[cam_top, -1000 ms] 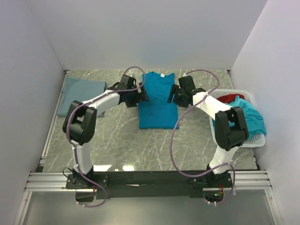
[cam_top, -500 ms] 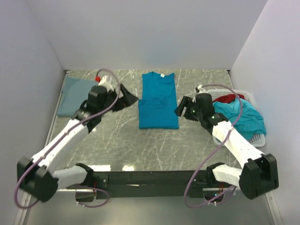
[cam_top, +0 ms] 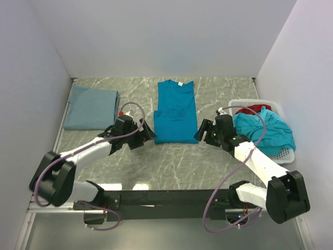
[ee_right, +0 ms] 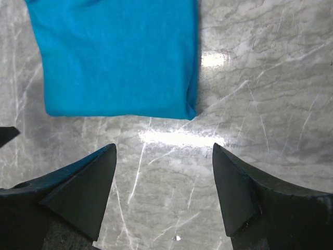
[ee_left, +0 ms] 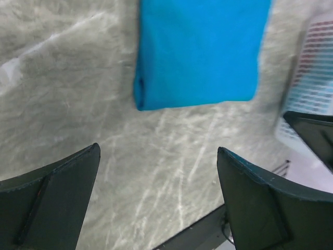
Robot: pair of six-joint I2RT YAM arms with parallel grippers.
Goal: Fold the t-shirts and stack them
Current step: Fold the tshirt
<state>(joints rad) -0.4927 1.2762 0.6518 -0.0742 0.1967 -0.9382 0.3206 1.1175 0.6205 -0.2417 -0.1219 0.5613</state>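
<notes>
A bright teal t-shirt [cam_top: 176,110] lies flat in the middle of the table, sleeves folded in, collar at the far end. Its near hem shows in the left wrist view [ee_left: 200,52] and the right wrist view [ee_right: 117,57]. My left gripper [cam_top: 147,134] is open and empty just left of the shirt's near-left corner. My right gripper [cam_top: 201,133] is open and empty just right of its near-right corner. A folded grey-blue t-shirt [cam_top: 91,107] lies at the far left. More teal [cam_top: 265,130] and a red t-shirt [cam_top: 254,109] are heaped in the basket.
The white perforated basket [cam_top: 285,154] stands at the right edge of the marble table, close to the right arm. White walls close in the table on three sides. A black rail [cam_top: 171,198] runs along the near edge.
Both grippers have pulled back from the shirt's middle towards the near side and now sit low at its two near corners. The shirt lies as before, with its sides folded in.
</notes>
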